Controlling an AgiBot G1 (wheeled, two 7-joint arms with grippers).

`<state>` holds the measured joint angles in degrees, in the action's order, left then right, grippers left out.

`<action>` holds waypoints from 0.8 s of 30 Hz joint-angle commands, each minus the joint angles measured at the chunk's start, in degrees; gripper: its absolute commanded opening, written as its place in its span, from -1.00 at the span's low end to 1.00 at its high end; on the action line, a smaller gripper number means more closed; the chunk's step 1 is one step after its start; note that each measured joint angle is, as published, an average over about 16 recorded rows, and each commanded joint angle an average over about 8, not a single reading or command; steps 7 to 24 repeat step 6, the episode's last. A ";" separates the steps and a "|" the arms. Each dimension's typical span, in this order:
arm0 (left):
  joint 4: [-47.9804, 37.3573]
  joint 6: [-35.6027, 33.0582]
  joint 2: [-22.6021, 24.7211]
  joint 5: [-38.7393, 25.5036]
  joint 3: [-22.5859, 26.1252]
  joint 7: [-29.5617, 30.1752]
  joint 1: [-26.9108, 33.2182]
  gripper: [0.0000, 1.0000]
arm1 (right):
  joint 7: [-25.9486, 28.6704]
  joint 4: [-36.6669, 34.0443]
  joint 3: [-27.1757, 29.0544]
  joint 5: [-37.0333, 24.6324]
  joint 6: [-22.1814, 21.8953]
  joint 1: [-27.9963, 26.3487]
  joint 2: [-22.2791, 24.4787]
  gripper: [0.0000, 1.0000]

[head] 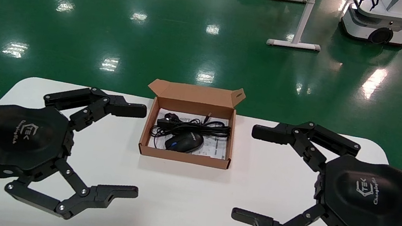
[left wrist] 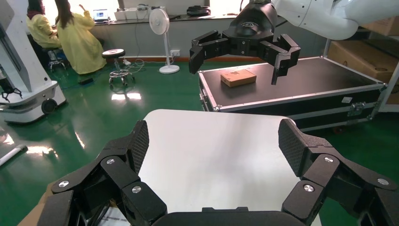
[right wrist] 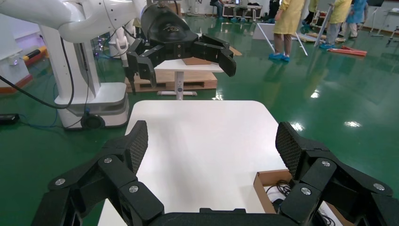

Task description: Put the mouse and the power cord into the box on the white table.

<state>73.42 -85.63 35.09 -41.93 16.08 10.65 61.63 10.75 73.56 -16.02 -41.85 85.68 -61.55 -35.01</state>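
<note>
The brown cardboard box (head: 146,129) sits at the far middle of the white table (head: 187,202) with its flap lid tipped back. Inside it lie the black mouse (head: 184,142) with its blue wheel and, behind it, the coiled black power cord (head: 199,126) with its plug at the left. My left gripper (head: 131,150) hovers open to the left of the box, nothing between its fingers. My right gripper (head: 253,174) hovers open to the right of the box, also empty. In the right wrist view a corner of the box (right wrist: 261,188) shows beside one finger.
Green floor surrounds the table. Beyond it stand white table legs (head: 295,43) and another white robot base (head: 381,24). A black flight case (left wrist: 291,89) carrying a small carton stands past the table's right end in the left wrist view.
</note>
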 commanded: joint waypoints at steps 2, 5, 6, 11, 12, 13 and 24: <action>0.00 0.00 0.00 0.00 0.00 0.00 0.00 1.00 | 0.00 0.00 0.00 0.00 0.00 0.00 0.00 1.00; 0.00 0.00 0.00 0.00 0.00 0.00 0.00 1.00 | 0.00 0.00 0.00 0.00 0.00 0.00 0.00 1.00; 0.00 0.00 0.00 0.00 0.00 0.00 0.00 1.00 | 0.00 0.00 0.00 0.00 0.00 0.00 0.00 1.00; 0.00 0.00 0.00 0.00 0.00 0.00 0.00 1.00 | 0.00 0.00 0.00 0.00 0.00 0.00 0.00 1.00; 0.00 0.00 0.00 0.00 0.00 0.00 0.00 1.00 | 0.00 0.00 0.00 0.00 0.00 0.00 0.00 1.00; 0.00 0.00 0.00 0.00 0.00 0.00 0.00 1.00 | 0.00 0.00 0.00 0.00 0.00 0.00 0.00 1.00; 0.00 0.00 0.00 0.00 0.00 0.00 0.00 1.00 | 0.00 0.00 0.00 0.00 0.00 0.00 0.00 1.00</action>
